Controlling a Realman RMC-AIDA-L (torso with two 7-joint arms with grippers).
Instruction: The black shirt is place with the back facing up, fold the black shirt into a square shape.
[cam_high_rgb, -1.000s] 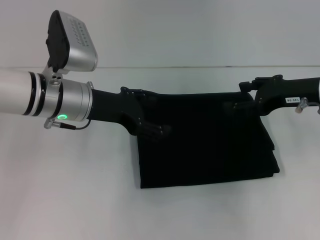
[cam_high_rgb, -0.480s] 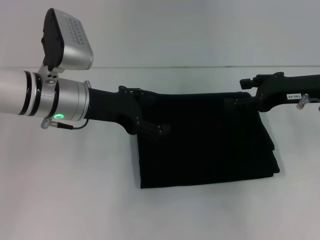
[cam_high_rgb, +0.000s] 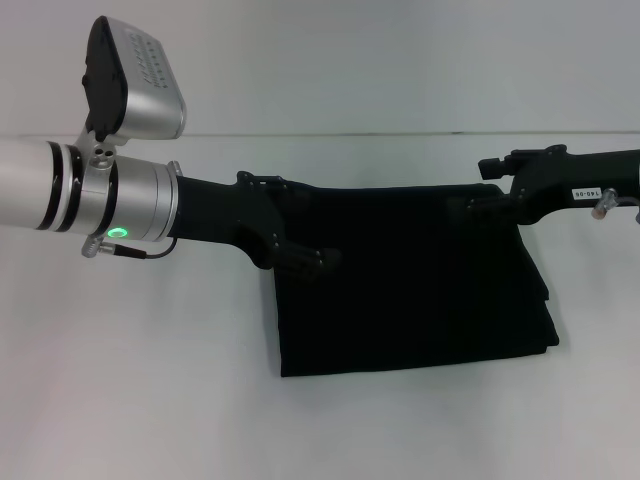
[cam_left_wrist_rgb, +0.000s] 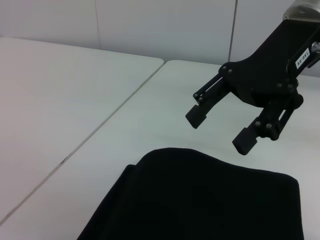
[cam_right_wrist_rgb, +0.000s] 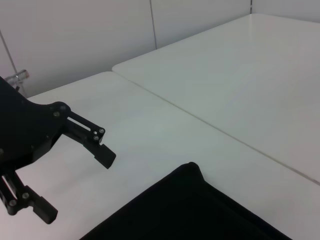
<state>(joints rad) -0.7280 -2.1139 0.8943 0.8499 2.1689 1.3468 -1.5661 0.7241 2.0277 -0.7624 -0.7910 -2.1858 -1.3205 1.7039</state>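
Note:
The black shirt (cam_high_rgb: 420, 300) lies folded into a rough rectangle on the white table (cam_high_rgb: 150, 400), with a thicker layered edge on its right side. My left gripper (cam_high_rgb: 305, 260) hovers over the shirt's far left corner. The right wrist view shows this left gripper (cam_right_wrist_rgb: 75, 185) open and empty beside the shirt (cam_right_wrist_rgb: 200, 215). My right gripper (cam_high_rgb: 472, 210) is over the far right corner. In the left wrist view the right gripper (cam_left_wrist_rgb: 220, 132) is open with nothing between its fingers, just above the cloth's edge (cam_left_wrist_rgb: 200, 200).
The white table runs on all sides of the shirt. A seam (cam_left_wrist_rgb: 110, 115) between two tabletops passes close to the shirt's far side. A pale wall (cam_high_rgb: 400, 60) stands behind the table.
Both arms have barely moved and are still now. The shirt has not moved.

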